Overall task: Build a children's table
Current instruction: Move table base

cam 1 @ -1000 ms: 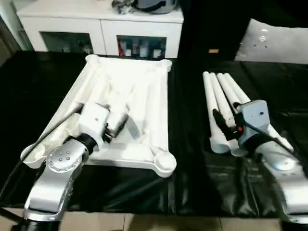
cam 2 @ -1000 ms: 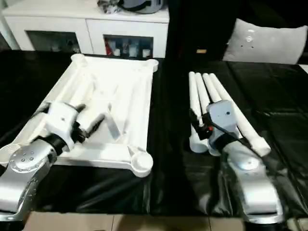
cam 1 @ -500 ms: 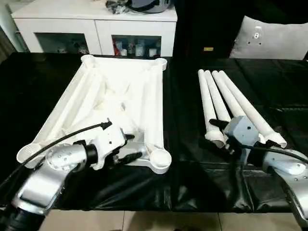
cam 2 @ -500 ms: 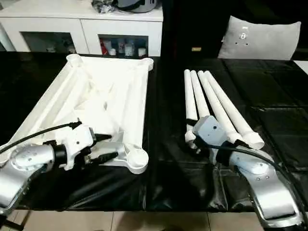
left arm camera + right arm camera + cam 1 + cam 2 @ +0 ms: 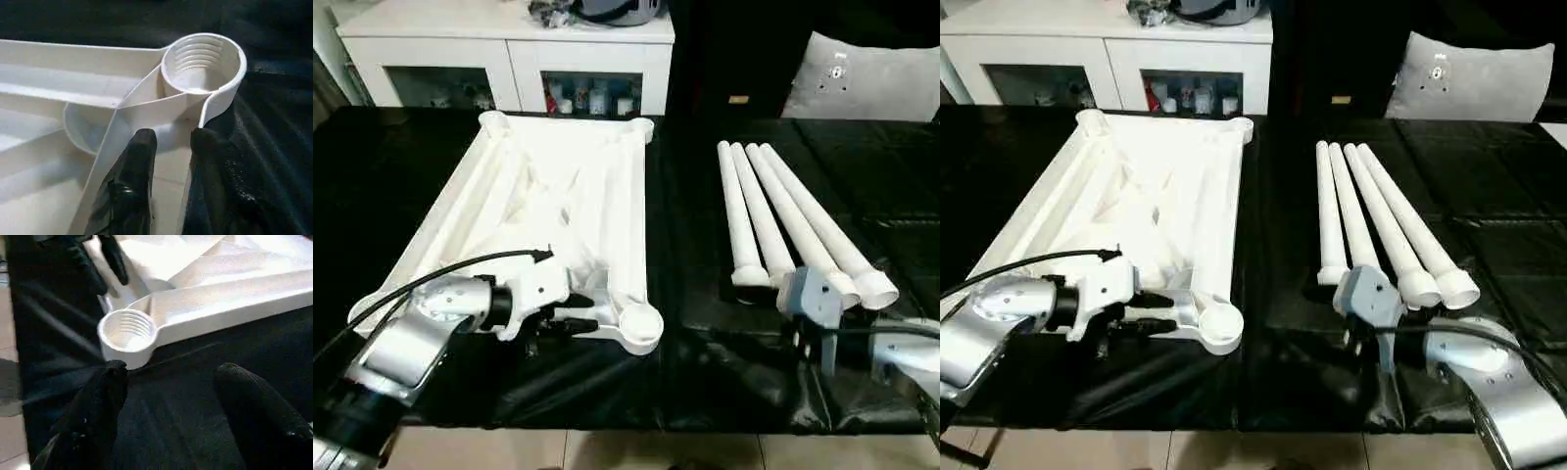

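The children's table lies in parts on a black cloth. Its white top [image 5: 558, 186] is upside down, ribs up, with a threaded corner socket [image 5: 638, 323] nearest me. Four white legs [image 5: 783, 215] lie side by side to the right. My left gripper [image 5: 173, 139] is low at the top's near rim [image 5: 208, 110], just beside that socket. Its fingers [image 5: 142, 147] stand a narrow gap apart, one inside the rim and one over it. My right gripper [image 5: 168, 369] hovers open over the cloth in front of the legs' near ends, facing the socket [image 5: 128, 330], with nothing between its fingers.
A white cabinet [image 5: 509, 59] with dark glass compartments stands behind the table. A grey cushion [image 5: 871, 64] lies at the back right. Black cloth [image 5: 705, 392] covers the work surface to its near edge, with floor below.
My left gripper has come down from above the top to its near rim, and its fingers have narrowed. The right gripper has drawn back off the legs' ends toward me. The camera turned slightly.
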### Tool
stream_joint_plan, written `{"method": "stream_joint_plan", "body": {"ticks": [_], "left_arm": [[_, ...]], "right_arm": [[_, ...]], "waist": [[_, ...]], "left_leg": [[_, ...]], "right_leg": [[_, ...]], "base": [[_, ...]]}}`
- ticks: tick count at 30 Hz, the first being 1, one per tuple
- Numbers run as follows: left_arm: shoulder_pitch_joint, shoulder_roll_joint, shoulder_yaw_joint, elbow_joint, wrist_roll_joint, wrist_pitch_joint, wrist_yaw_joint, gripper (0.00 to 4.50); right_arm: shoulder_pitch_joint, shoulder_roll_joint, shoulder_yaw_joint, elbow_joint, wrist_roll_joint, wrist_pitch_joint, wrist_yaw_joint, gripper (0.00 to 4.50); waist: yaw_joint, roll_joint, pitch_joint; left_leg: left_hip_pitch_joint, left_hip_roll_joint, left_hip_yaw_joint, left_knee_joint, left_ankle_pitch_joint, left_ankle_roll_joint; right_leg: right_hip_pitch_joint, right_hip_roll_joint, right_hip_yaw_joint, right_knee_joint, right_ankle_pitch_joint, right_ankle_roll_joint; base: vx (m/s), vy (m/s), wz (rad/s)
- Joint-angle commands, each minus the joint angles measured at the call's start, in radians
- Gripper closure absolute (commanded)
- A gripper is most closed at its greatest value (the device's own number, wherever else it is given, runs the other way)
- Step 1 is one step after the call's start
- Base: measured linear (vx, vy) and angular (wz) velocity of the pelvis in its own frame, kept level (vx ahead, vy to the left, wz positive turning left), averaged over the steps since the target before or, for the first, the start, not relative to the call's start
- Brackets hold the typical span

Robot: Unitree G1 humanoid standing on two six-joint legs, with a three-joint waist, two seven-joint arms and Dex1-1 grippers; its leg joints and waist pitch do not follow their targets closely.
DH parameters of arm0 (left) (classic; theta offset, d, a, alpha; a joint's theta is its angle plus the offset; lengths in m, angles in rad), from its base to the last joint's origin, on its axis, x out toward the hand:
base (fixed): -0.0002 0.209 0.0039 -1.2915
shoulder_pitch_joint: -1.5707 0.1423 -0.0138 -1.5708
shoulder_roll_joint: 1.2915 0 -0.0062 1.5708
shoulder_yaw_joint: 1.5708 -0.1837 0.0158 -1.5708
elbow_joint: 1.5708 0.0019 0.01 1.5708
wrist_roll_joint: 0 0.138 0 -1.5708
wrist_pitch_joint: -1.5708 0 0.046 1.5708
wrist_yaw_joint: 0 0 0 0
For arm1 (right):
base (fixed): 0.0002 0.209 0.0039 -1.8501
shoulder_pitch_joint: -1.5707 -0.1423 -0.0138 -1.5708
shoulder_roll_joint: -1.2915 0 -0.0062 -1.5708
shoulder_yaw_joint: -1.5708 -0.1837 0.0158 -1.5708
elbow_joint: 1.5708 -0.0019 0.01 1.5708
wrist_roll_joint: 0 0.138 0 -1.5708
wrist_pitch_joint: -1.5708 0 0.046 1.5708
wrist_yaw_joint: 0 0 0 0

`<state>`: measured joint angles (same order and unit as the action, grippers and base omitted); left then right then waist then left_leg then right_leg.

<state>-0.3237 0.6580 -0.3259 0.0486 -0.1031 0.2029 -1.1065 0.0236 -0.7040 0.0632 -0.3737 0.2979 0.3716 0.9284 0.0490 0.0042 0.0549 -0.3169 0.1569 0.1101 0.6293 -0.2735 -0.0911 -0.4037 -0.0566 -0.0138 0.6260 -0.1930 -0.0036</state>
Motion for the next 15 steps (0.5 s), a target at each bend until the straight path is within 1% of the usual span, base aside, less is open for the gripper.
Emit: {"method": "stream_joint_plan", "body": {"ticks": [1, 2, 3, 4, 5, 6, 7, 8, 10, 12, 13, 15], "left_arm": [[-0.010, 0.009, -0.029, 0.020, 0.024, -0.016, -0.024, 3.30], [-0.011, 0.010, -0.030, 0.022, 0.026, -0.018, -0.025, 3.33], [-0.018, 0.019, -0.047, 0.044, 0.049, -0.038, -0.037, 3.39], [-0.018, 0.019, -0.047, 0.044, 0.049, -0.038, -0.037, 3.67], [-0.022, 0.022, -0.052, 0.055, 0.061, -0.052, -0.041, 3.74], [-0.027, 0.023, -0.055, 0.069, 0.069, -0.062, -0.048, 3.77], [-0.033, 0.026, -0.057, 0.081, 0.067, -0.066, -0.064, 3.77], [-0.035, 0.027, -0.057, 0.085, 0.066, -0.067, -0.068, 3.77], [-0.035, 0.036, -0.060, 0.082, 0.063, -0.062, -0.087, 4.09], [-0.034, 0.044, -0.061, 0.080, 0.064, -0.064, -0.097, 4.18], [-0.033, 0.046, -0.062, 0.081, 0.066, -0.066, -0.100, 4.18], [-0.032, 0.048, -0.060, 0.082, 0.066, -0.067, -0.099, 4.39]], "right_arm": [[0.001, -0.008, 0.003, -0.013, 0.014, 0.011, 0.012, 1.30], [0.001, -0.008, 0.002, -0.013, 0.014, 0.011, 0.012, 1.30], [0.003, -0.008, -0.001, -0.013, 0.013, 0.009, 0.012, 1.30], [0.003, -0.008, -0.001, -0.013, 0.013, 0.009, 0.012, 1.30], [0.005, -0.009, -0.002, -0.013, 0.015, 0.009, 0.011, 1.30], [0.006, -0.011, -0.004, -0.014, 0.015, 0.010, 0.010, 1.30], [0.010, -0.014, -0.007, -0.015, 0.017, 0.011, 0.010, 1.30], [0.011, -0.015, -0.008, -0.014, 0.017, 0.010, 0.010, 1.30], [0.012, -0.016, -0.008, -0.015, 0.019, 0.010, 0.010, 1.30], [0.010, -0.016, -0.008, -0.015, 0.019, 0.011, 0.007, 1.30], [0.009, -0.016, -0.008, -0.016, 0.019, 0.013, 0.006, 1.30], [0.007, -0.015, -0.006, -0.016, 0.017, 0.012, 0.004, 1.30]], "waist": [[0.003, 0.005, -0.048], [0.003, 0.004, -0.047], [0.003, 0.006, -0.046], [0.004, 0.006, -0.046], [0.006, 0.009, -0.047], [0.007, 0.006, -0.046], [0.009, 0.008, -0.046], [0.009, 0.008, -0.046], [0.009, 0.007, -0.046], [0.006, 0.006, -0.047], [0.006, 0.007, -0.047], [0.004, 0.007, -0.048]], "left_leg": [[-0.029, 0.042, 0.003, -0.091, -0.073, 0.064], [-0.029, 0.042, 0.003, -0.092, -0.076, 0.063], [-0.029, 0.042, 0.004, -0.092, -0.081, 0.061], [-0.029, 0.041, 0.004, -0.092, -0.086, 0.060], [-0.027, 0.042, 0.004, -0.093, -0.093, 0.056], [-0.028, 0.042, 0.004, -0.094, -0.096, 0.056], [-0.027, 0.043, 0.003, -0.095, -0.094, 0.051], [-0.027, 0.043, 0.004, -0.095, -0.095, 0.051], [-0.028, 0.043, 0.004, -0.095, -0.099, 0.047], [-0.029, 0.040, 0.004, -0.095, -0.096, 0.048], [-0.029, 0.042, 0.003, -0.096, -0.092, 0.046], [-0.030, 0.042, 0.003, -0.095, -0.079, 0.046]], "right_leg": [[0.062, -0.063, 0.039, -0.074, -0.190, -0.231], [0.061, -0.063, 0.039, -0.076, -0.195, -0.232], [0.061, -0.062, 0.039, -0.077, -0.202, -0.231], [0.061, -0.062, 0.039, -0.078, -0.212, -0.228], [0.061, -0.064, 0.040, -0.078, -0.221, -0.227], [0.060, -0.063, 0.040, -0.081, -0.230, -0.223], [0.060, -0.064, 0.040, -0.078, -0.229, -0.222], [0.060, -0.063, 0.040, -0.079, -0.229, -0.221], [0.061, -0.063, 0.040, -0.078, -0.231, -0.220], [0.061, -0.062, 0.040, -0.079, -0.238, -0.211], [0.062, -0.064, 0.041, -0.079, -0.240, -0.214], [0.063, -0.063, 0.040, -0.077, -0.216, -0.220]], "base": [[0.000, 0.000, 0.00], [0.000, 0.000, 0.00], [0.000, 0.000, 0.00], [0.000, 0.000, 0.00], [0.000, 0.000, 0.00], [0.000, 0.000, 0.00], [0.000, 0.000, 0.00], [0.000, 0.000, 0.00], [0.000, 0.000, 0.00], [0.000, 0.000, 0.00], [0.000, 0.000, 0.00], [0.000, 0.000, 0.00]]}}
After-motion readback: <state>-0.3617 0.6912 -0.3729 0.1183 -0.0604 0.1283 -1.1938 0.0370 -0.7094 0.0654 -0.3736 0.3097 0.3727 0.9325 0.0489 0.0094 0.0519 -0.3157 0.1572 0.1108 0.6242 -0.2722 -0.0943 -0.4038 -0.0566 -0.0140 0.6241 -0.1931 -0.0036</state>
